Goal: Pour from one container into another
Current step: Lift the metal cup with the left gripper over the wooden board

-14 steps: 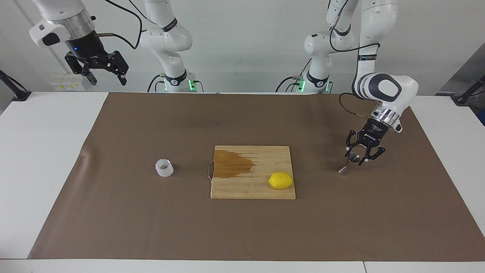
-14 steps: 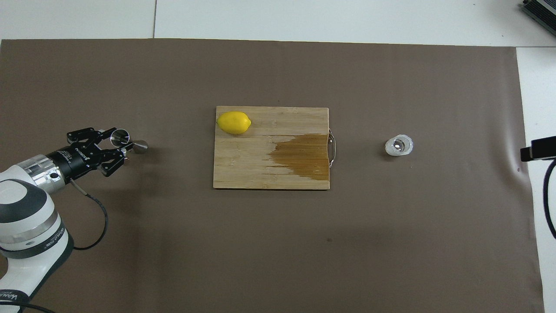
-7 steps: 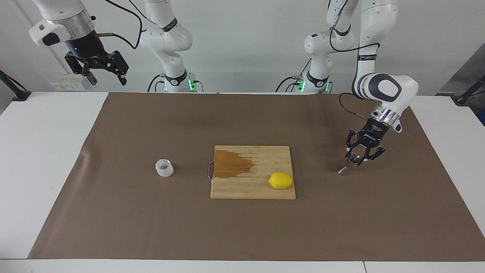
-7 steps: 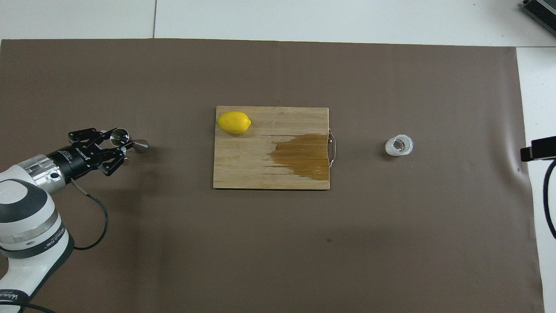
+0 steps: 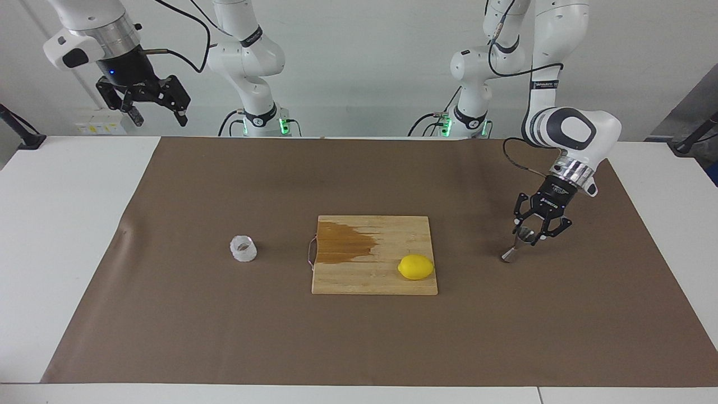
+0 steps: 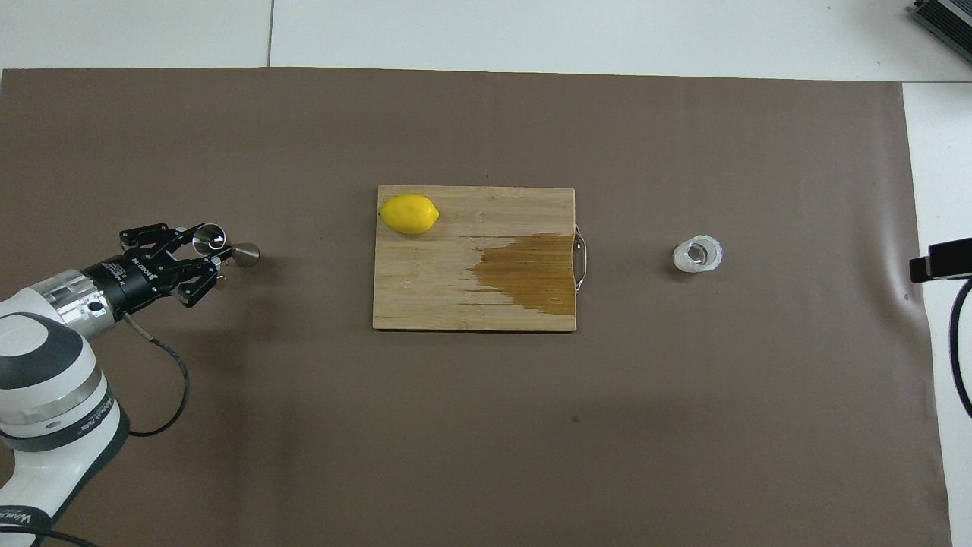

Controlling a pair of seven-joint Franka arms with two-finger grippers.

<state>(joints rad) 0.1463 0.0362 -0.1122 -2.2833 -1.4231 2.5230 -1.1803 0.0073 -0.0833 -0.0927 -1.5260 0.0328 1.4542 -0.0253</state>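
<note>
The steel jigger is at the left arm's end of the brown mat, upright, with its lower cone down at the mat. My left gripper is shut on the jigger's upper cone. The clear faceted tumbler stands upright and alone on the mat toward the right arm's end. My right gripper waits open, high in the air by the table's corner at the robots' end. Only a dark edge of the right gripper shows in the overhead view.
A wooden cutting board lies mid-table between jigger and tumbler, with a dark wet stain at its handle end. A yellow lemon rests on the board's corner nearest the jigger. The brown mat covers the table.
The left gripper's links have drawn in a little around the jigger's upper cone. The jigger has barely shifted. The right arm has not moved.
</note>
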